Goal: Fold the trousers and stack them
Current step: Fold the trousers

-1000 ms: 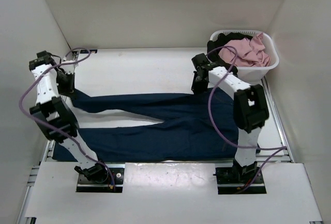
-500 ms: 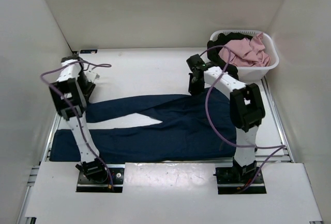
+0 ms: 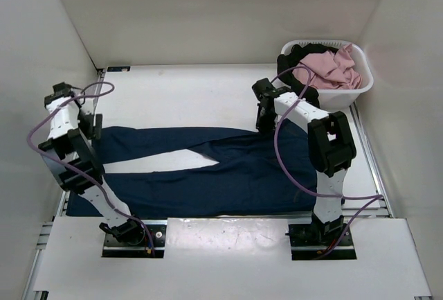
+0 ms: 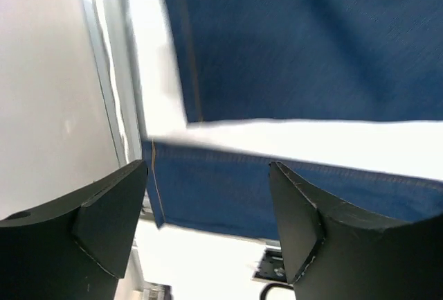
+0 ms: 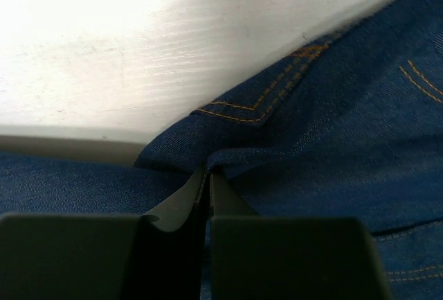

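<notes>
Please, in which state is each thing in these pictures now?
trousers: unfolded, spread flat on the table, legs apart.
left gripper: jaws open, holding nothing, above the leg ends.
right gripper: jaws shut on the trousers' fabric.
basket: upright, holding a pink garment and a black garment.

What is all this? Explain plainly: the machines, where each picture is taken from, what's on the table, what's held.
Two robot arms stand at the near edge of a table, each with a two-finger gripper. The wide picture looks down from above and behind them; the other two come from wrist cameras. Blue jeans lie flat, legs to the left. A white basket at the far right holds a pink garment and a black garment. The right gripper is shut, pinching a fold of denim. The left gripper is open above the leg ends, holding nothing.
</notes>
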You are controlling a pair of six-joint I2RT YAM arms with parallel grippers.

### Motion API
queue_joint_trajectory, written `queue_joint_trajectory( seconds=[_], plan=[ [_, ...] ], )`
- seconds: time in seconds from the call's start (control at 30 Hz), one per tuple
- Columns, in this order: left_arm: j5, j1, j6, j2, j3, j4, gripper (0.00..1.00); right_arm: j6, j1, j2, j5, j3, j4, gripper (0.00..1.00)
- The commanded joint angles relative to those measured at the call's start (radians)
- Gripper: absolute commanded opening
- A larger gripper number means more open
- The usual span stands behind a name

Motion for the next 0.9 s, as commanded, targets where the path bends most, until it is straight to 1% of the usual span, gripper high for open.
queue_joint_trajectory(
  seconds=[0.0, 0.07, 0.1, 0.17, 0.23, 0.3, 0.4, 0.47, 0.53, 0.57, 0.6, 0.63, 0.73, 0.8, 0.83, 0.87],
  plan=[
    [0.061, 0.047, -0.018, -0.036, -0.14, 0.087, 0.82, 0.016, 0.003, -0.077, 0.078, -0.028, -0.018, 0.0],
    [0.07, 0.071, -0.018, -0.016, -0.17, 0.098, 0.82, 0.026, 0.003, -0.077, 0.079, -0.041, -0.018, 0.0],
    [0.07, 0.082, -0.018, 0.028, -0.17, 0.098, 0.82, 0.026, 0.003, -0.077, 0.079, -0.041, -0.009, 0.0],
    [0.07, 0.082, -0.018, 0.062, -0.17, 0.107, 0.82, 0.026, 0.003, -0.066, 0.057, -0.032, -0.009, 0.0],
    [0.079, 0.082, -0.03, 0.108, -0.147, 0.124, 0.82, 0.026, 0.014, -0.057, 0.057, -0.019, -0.009, 0.0],
    [0.131, 0.082, -0.039, 0.139, -0.107, 0.124, 0.82, 0.026, 0.014, -0.057, 0.057, -0.019, -0.009, 0.0],
    [0.153, 0.082, -0.048, 0.194, -0.047, 0.112, 0.82, 0.026, 0.023, -0.057, 0.068, -0.019, -0.009, 0.0],
    [0.142, 0.071, -0.048, 0.242, -0.035, 0.098, 0.78, 0.026, 0.023, -0.067, 0.068, -0.019, -0.018, 0.0],
    [0.142, 0.062, -0.039, 0.265, -0.044, 0.087, 0.67, 0.026, 0.023, -0.077, 0.08, -0.03, -0.018, 0.0],
    [0.142, 0.062, -0.039, 0.277, -0.058, 0.087, 0.58, 0.026, 0.023, -0.086, 0.092, -0.03, -0.018, 0.0],
    [0.142, 0.062, -0.039, 0.277, -0.058, 0.087, 0.32, 0.026, 0.023, -0.086, 0.106, -0.041, -0.018, 0.0],
    [0.142, 0.062, -0.039, 0.289, -0.058, 0.087, 0.15, 0.026, 0.023, -0.086, 0.106, -0.041, -0.018, 0.0],
    [0.153, 0.062, -0.016, 0.289, -0.032, 0.072, 0.15, 0.026, 0.023, -0.086, 0.12, -0.004, -0.018, 0.0],
    [0.153, 0.073, 0.01, 0.249, 0.016, 0.029, 0.15, 0.017, 0.014, -0.075, 0.129, 0.03, -0.046, 0.0],
    [0.139, 0.073, 0.04, 0.233, 0.04, 0.006, 0.15, 0.006, 0.014, -0.075, 0.143, 0.046, -0.058, 0.0],
    [0.103, 0.096, 0.057, 0.194, 0.065, -0.018, 0.15, 0.006, 0.014, -0.075, 0.143, 0.062, -0.069, 0.0]
  ],
)
